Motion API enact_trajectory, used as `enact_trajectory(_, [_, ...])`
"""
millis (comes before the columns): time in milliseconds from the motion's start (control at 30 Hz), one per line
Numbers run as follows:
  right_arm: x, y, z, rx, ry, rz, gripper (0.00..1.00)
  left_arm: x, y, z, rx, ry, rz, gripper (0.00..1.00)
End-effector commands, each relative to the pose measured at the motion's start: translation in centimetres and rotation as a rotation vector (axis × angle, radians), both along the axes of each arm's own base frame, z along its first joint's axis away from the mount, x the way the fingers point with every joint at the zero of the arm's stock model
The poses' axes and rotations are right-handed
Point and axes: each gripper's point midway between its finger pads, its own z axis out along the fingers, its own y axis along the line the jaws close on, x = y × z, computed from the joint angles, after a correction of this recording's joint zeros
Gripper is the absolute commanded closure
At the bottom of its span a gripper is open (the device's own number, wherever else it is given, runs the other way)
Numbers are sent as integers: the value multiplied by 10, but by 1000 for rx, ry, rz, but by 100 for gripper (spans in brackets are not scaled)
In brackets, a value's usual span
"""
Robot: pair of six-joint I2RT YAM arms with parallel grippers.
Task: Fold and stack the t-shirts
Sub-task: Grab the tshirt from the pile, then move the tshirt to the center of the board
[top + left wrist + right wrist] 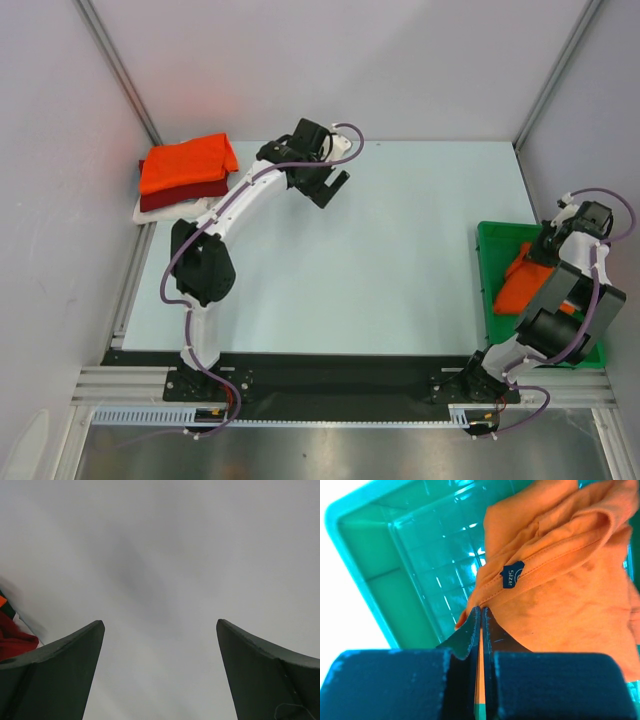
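From above, a folded orange shirt [187, 163] lies on a dark red shirt [185, 197] and a white shirt [150, 212] at the table's [400, 260] far left corner. The left gripper [335, 190] hangs right of them, and a loose orange shirt [520, 285] lies in the green tray [495, 235] at the right edge. The left wrist view shows its fingers [75, 655] spread wide over bare table. The right wrist view shows the right gripper [481, 611] with its fingers pressed together, pinching the loose orange shirt's hem inside the tray near a blue size label [511, 575].
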Motion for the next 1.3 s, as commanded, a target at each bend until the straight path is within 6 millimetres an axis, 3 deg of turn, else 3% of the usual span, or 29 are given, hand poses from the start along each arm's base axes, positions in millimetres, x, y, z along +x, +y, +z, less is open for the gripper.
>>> enact_trajectory(0, [27, -4, 69, -134, -182, 68, 100, 11, -7, 23, -16, -77, -10, 0])
enact_trajectory(33, [30, -4, 82, -180, -204, 97, 100, 12, -5, 25, -14, -85, -8, 0])
enact_trajectory(167, [53, 29, 185, -373, -436, 259, 100, 15, 10, 32, -32, -95, 34, 0])
enact_trajectory(200, [57, 36, 203, -406, -477, 286, 100, 16, 20, 32, -47, -86, 51, 0])
enact_trajectory(233, [62, 42, 236, -459, -541, 309, 100, 18, 26, 31, -59, -78, 73, 0])
enact_trajectory(300, [68, 66, 275, -531, -623, 383, 100, 21, 46, 24, -54, -63, 116, 0])
enact_trajectory(333, [70, 72, 309, -582, -689, 390, 100, 23, 52, 23, -52, -64, 129, 0])
enact_trajectory(367, [71, 80, 330, -623, -730, 416, 100, 23, 59, 19, -48, -58, 141, 0])
enact_trajectory(400, [77, 98, 345, -634, -769, 455, 100, 24, 70, 10, -38, -44, 160, 0])
enact_trajectory(433, [75, 108, 386, -680, -850, 458, 100, 23, 77, 14, -43, -60, 173, 0])
enact_trajectory(533, [84, 154, 435, -713, -975, 543, 100, 24, 100, 0, -37, -93, 215, 0])
enact_trajectory(567, [76, 167, 471, -740, -1056, 544, 100, 22, 106, 9, -47, -129, 223, 0])
enact_trajectory(600, [87, 180, 478, -746, -1074, 561, 100, 20, 114, -4, -37, -129, 236, 0])
enact_trajectory(633, [85, 213, 488, -717, -1122, 627, 100, 18, 120, -7, -28, -136, 248, 0])
enact_trajectory(667, [76, 231, 517, -725, -1199, 644, 100, 11, 124, -11, -26, -131, 254, 0])
enact_trajectory(700, [77, 242, 524, -748, -1214, 661, 100, 10, 130, -13, -29, -131, 266, 0])
enact_trajectory(733, [86, 281, 515, -706, -1215, 745, 100, 8, 132, -14, -42, -126, 281, 0])
enact_trajectory(800, [77, 308, 533, -695, -1281, 791, 100, 0, 141, -17, -62, -130, 307, 0])
enact_trajectory(833, [83, 328, 526, -681, -1275, 838, 100, -3, 144, -19, -70, -130, 320, 0])
enact_trajectory(867, [75, 355, 525, -649, -1302, 890, 100, -10, 149, -29, -63, -115, 335, 0])
enact_trajectory(900, [75, 370, 522, -637, -1307, 916, 100, -11, 155, -20, -81, -147, 351, 0])
enact_trajectory(967, [72, 399, 518, -615, -1334, 964, 100, -17, 161, -21, -89, -151, 368, 0])
enact_trajectory(1000, [73, 405, 516, -603, -1340, 968, 100, -23, 166, -29, -83, -139, 376, 0])
enact_trajectory(1067, [76, 416, 521, -551, -1375, 951, 100, -30, 171, -20, -86, -166, 378, 0])
enact_trajectory(1100, [77, 417, 525, -534, -1388, 936, 100, -36, 174, -27, -79, -157, 380, 0])
enact_trajectory(1133, [77, 416, 533, -527, -1410, 914, 100, -40, 175, -19, -83, -178, 375, 0])
enact_trajectory(1267, [104, 399, 516, -536, -1343, 849, 100, -51, 178, -16, -86, -193, 366, 0])
